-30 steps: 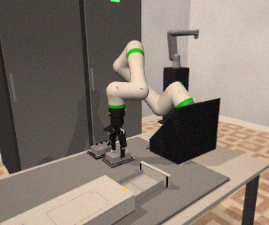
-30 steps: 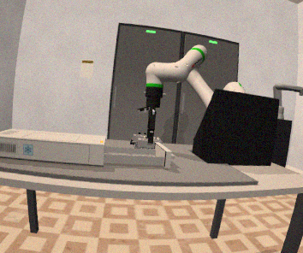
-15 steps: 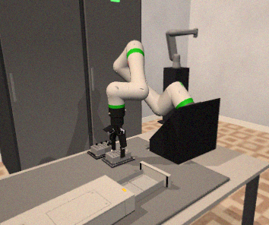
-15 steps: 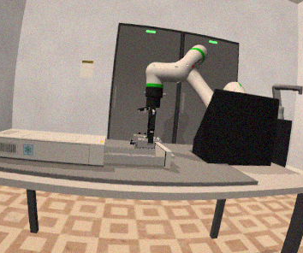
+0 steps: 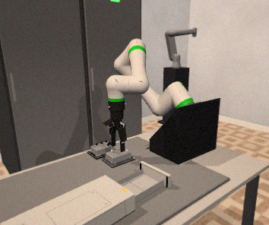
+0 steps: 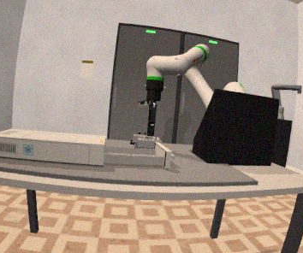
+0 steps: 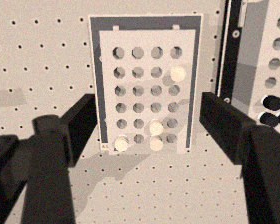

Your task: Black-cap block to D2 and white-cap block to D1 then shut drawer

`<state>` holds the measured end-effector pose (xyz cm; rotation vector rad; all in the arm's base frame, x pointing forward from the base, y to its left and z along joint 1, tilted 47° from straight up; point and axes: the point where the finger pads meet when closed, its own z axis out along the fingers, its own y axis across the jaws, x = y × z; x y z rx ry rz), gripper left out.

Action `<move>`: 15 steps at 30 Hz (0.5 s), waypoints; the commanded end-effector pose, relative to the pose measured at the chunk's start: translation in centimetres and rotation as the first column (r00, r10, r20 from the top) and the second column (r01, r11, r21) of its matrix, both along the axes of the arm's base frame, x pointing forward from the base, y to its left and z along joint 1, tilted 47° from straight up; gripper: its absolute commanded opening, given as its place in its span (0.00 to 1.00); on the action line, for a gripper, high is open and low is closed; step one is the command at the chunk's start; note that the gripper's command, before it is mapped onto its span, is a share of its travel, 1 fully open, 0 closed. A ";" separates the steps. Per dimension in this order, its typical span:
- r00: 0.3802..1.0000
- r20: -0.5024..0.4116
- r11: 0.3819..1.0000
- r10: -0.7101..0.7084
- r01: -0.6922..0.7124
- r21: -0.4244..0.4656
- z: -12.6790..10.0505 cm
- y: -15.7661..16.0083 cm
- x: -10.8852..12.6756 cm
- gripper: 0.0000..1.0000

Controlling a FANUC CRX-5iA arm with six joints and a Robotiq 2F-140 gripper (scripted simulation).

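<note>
The block with white-capped tubes sits in slot D1 and looks flat inside the frame. Several white caps show in its bores in the wrist view. The block with black-capped tubes sits in slot D2 beyond it, partly cut off in the wrist view. My gripper is open above the white-capped block, one finger on each side of it in the wrist view. The drawer of the cooler COLD stands open and empty. COLD's lamp is lit orange.
The drawer's raised handle stands on the near side of the slots. A large black angled housing stands on the table to the right, in front of the arm's base. Tall dark cabinets stand behind the table.
</note>
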<state>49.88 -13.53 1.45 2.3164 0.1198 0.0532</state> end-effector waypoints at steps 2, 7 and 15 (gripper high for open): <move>1.000 0.001 1.000 0.001 -0.001 0.000 0.4 0.4 0.0 0.66; 1.000 0.001 1.000 0.001 -0.001 0.000 0.8 0.9 0.0 0.66; 1.000 0.001 1.000 0.001 -0.001 0.000 1.4 1.5 -0.1 0.66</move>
